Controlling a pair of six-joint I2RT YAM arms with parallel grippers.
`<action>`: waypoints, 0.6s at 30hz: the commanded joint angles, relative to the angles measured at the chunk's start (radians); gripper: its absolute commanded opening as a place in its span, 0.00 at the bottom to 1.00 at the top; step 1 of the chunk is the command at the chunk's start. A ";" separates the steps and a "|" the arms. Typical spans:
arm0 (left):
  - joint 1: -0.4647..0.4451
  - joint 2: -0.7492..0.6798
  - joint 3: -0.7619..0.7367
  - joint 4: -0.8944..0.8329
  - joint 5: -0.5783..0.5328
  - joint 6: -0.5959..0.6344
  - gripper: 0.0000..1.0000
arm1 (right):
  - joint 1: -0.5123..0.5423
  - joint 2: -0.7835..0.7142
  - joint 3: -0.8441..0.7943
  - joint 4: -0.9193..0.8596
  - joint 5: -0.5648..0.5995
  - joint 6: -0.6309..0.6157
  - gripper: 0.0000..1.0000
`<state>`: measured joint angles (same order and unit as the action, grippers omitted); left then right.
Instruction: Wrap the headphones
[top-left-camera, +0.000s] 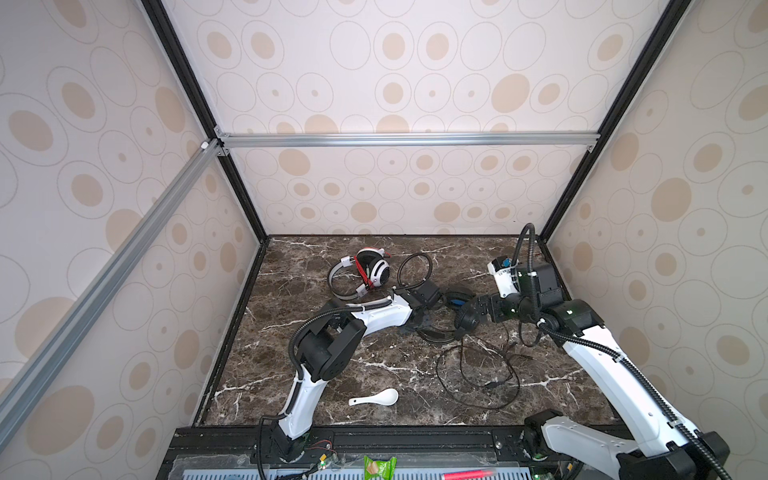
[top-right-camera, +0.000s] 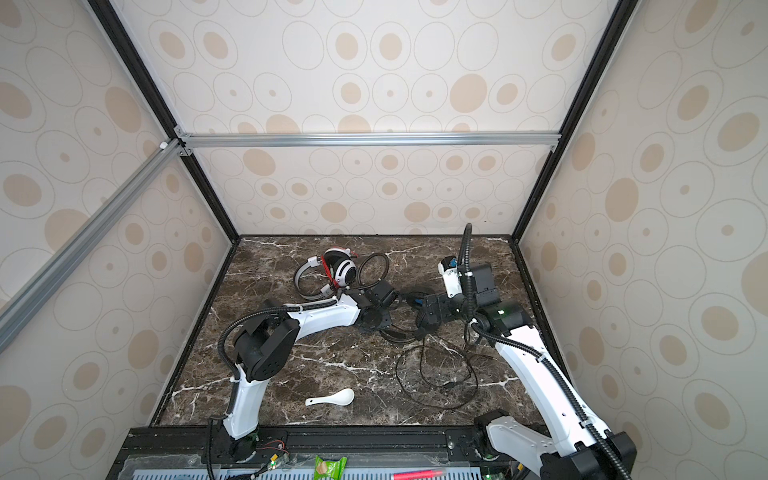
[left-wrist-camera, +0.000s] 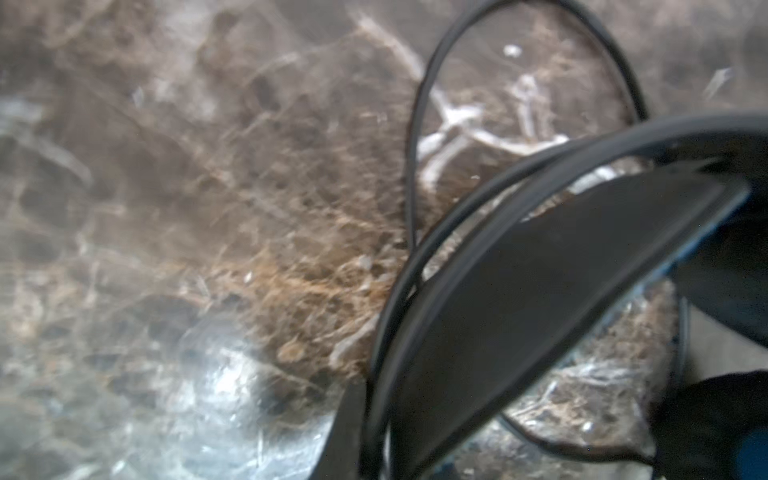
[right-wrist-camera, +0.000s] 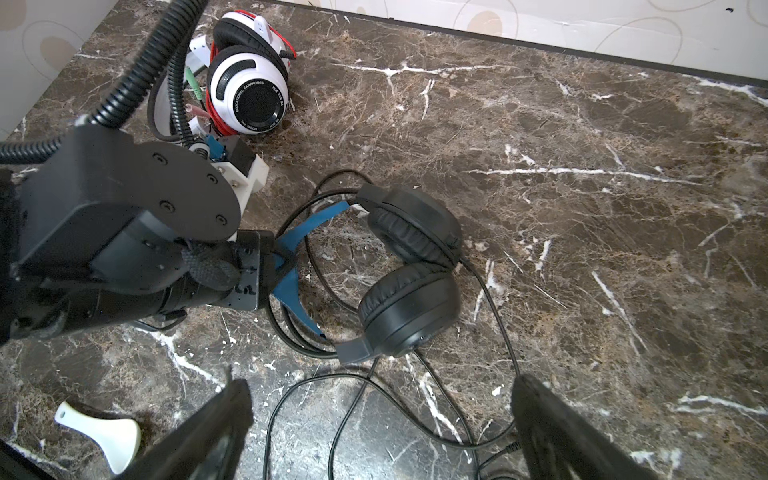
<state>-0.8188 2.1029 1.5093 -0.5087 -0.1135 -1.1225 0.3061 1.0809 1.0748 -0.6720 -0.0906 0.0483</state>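
The black headphones lie mid-table with their two ear cups together and the blue-lined band curving toward my left arm. My left gripper is shut on that band; its wrist view shows the band close up beside a loop of black cord. My right gripper is open, its fingers spread either side of the loose black cord just short of the ear cups. The white headphones lie at the back left with red cord wound round them. In both top views the black cord sprawls in loops.
A white ceramic spoon lies near the front edge, left of the cord loops. Patterned walls close in the marble table on three sides. A black rail runs along the front.
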 joint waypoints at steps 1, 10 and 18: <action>0.016 0.022 0.055 -0.099 -0.076 0.035 0.08 | -0.007 0.006 0.005 -0.002 -0.004 0.007 1.00; 0.047 -0.083 0.316 -0.284 -0.236 0.259 0.00 | -0.008 -0.031 -0.001 0.012 -0.074 0.007 0.98; 0.057 -0.227 0.471 -0.367 -0.337 0.516 0.00 | 0.000 -0.106 0.003 0.154 -0.354 0.004 0.90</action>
<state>-0.7673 1.9957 1.9167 -0.8482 -0.3740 -0.7338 0.3058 1.0031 1.0718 -0.5991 -0.2977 0.0555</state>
